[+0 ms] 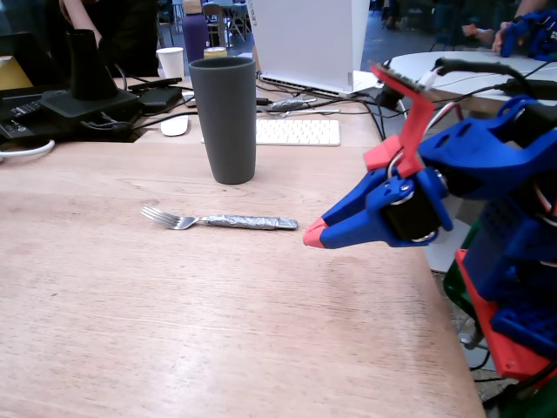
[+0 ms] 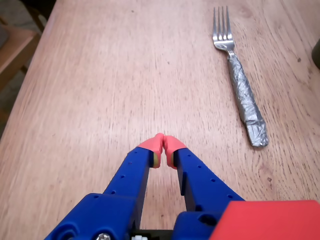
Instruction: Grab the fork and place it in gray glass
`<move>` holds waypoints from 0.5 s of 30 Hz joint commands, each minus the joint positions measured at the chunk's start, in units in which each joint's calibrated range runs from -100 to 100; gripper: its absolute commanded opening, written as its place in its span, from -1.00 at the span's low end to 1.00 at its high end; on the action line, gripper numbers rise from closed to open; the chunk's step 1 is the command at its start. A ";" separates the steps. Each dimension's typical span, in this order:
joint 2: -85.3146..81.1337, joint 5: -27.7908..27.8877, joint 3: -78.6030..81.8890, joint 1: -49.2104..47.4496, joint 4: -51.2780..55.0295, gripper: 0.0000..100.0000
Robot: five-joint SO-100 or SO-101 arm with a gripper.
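Fork point(image 1: 219, 220) flat on tabletop point(image 1: 174, 331), before gray glass point(image 1: 224, 119). White keyboard point(image 1: 296, 131), paper cup point(image 1: 171, 62) behind. Hand point(image 2: 163, 141) tips together, empty.

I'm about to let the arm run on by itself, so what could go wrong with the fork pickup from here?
The pincer is shut with its tips touching, and the fork lies off to its right in the wrist view; descending without opening and re-aiming would miss or shove it. The foil-wrapped handle might slip. The tall gray glass stands just behind the fork, so a swing could tip it.
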 commanded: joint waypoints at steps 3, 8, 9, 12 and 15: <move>-0.63 0.05 0.34 -0.24 -0.81 -1.00; 6.41 0.24 -2.59 -0.08 -0.81 -1.00; 9.67 0.24 -5.33 -0.08 -0.07 -1.00; 18.84 0.24 -14.86 -0.24 0.10 -1.00; 35.05 0.24 -34.59 -0.08 0.26 -1.00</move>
